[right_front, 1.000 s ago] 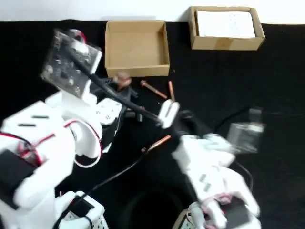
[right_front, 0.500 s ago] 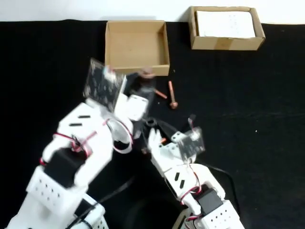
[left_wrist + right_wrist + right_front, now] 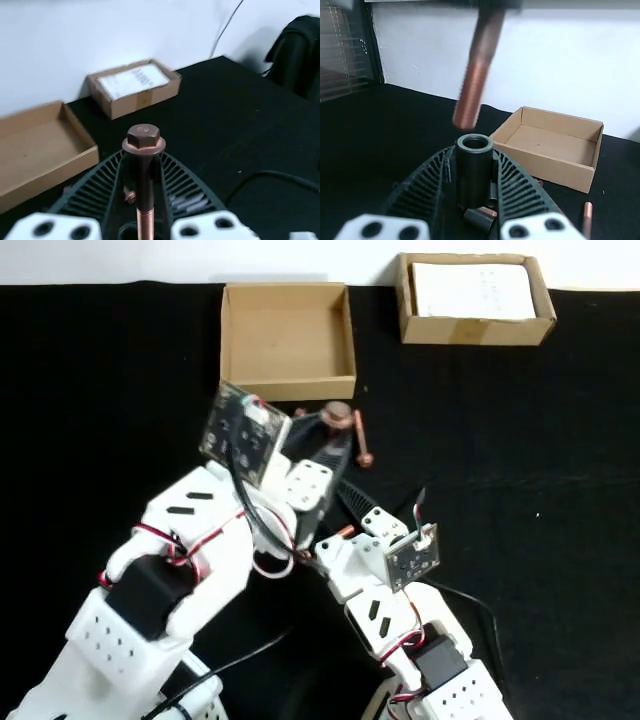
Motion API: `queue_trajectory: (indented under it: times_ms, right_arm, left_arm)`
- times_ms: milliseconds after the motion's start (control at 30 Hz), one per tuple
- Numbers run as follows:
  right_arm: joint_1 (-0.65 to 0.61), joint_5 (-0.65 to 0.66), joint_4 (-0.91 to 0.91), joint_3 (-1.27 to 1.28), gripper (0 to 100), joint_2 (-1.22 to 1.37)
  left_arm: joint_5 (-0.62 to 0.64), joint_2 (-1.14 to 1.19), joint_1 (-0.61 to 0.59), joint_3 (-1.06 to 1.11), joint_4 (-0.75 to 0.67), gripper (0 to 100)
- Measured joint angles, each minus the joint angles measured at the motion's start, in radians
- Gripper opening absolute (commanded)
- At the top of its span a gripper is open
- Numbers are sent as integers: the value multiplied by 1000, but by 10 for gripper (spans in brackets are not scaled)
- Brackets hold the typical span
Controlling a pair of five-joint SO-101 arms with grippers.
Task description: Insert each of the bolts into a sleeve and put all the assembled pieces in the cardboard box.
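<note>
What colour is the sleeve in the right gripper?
The sleeve is black, clearest in the right wrist view.

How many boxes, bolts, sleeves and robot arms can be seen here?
Brown cardboard box: 2
Copper hex-head bolt: at least 3, one in the left end effector
Black cylindrical sleeve: at least 2, one in the right end effector
White robot arm: 2
Total: at least 9

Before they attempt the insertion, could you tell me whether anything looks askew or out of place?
The bolt in the left claw hangs tilted above the sleeve in the right claw, its tip slightly off the bore's centre.
</note>
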Motion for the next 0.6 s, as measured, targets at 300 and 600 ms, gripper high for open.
queue_trajectory:
  times_ms: [300, 600]
  right_arm:
    - [0, 0, -3, 0, 6, 0]
    - [-2, 0, -3, 0, 6, 0]
  left_arm:
    - [6, 0, -61, 118, -126, 10]
    - [6, 0, -61, 120, -150, 10]
